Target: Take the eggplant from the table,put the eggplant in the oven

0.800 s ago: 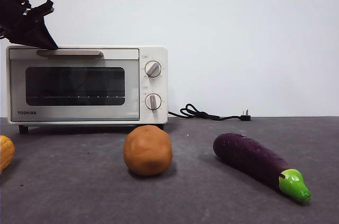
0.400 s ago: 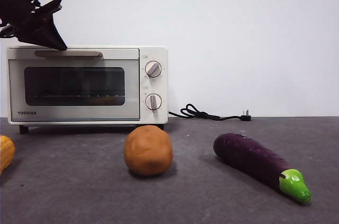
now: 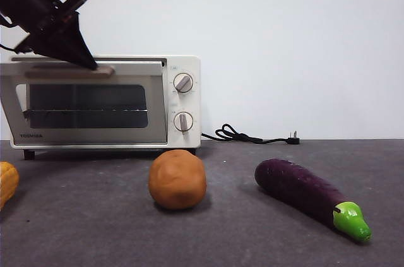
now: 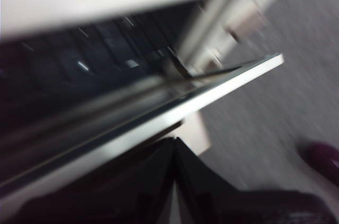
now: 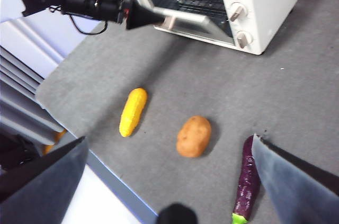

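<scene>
The table is a dark grey speckled surface running the full width of the front view. At its back stands the cream-white Toshiba toaster oven, its dark glass door tipped a little way out at the top, so a gap shows along the upper edge and the wire rack is visible inside from the right wrist view. The left end effector comes in from above at the oven's top left; its black tip sits on the beige bar handle, right at the door's upper edge. In the left wrist view its two jaws meet in a thin line just under the blurred door edge, pressed together on the handle side, though the handle itself is hidden there.

Well below and to the side of that end effector, out on the open table, lies the eggplant: long, glossy, dark purple, on its side with the bright green stem cap pointing away from the oven. The right end effector hangs high over the table with its jaws spread wide, the eggplant just beside one jaw in its own view and untouched.

Between eggplant and oven sits a round orange-brown potato. A yellow ribbed corn cob lies further along. A black power cord trails behind the oven.
</scene>
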Controlling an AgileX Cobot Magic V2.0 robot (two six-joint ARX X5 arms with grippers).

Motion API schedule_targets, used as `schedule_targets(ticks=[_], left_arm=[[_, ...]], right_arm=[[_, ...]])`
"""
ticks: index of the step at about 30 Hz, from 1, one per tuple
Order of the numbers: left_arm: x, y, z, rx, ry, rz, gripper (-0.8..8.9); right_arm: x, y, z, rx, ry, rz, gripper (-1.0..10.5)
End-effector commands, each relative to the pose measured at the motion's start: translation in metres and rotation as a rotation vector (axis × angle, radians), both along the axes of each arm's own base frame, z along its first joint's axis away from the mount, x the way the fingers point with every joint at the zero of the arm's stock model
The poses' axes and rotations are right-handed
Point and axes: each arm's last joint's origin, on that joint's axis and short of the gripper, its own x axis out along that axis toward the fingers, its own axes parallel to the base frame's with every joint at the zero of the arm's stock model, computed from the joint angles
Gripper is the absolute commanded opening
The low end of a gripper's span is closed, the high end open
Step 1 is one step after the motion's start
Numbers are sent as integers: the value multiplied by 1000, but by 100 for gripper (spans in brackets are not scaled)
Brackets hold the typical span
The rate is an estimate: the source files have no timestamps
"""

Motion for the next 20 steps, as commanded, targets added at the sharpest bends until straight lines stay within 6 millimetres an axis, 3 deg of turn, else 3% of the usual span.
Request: schedule_targets(ticks=[1,6,13,20], left_arm=[[0,-4,-29,67,104,15,-5],[-11,-14,-9,62,49,-14,-5],[-34,-12,30,34,-69,1,-6],[-77,-7,81,-5,-233,21,-6]], right_arm=[[3,1,0,-17,-18,3,567],[6,1,-1,-25,-15,-3,567],[8,2,-1,-27,-9,-3,567],[7,2,-2,-28,-4,-3,567]])
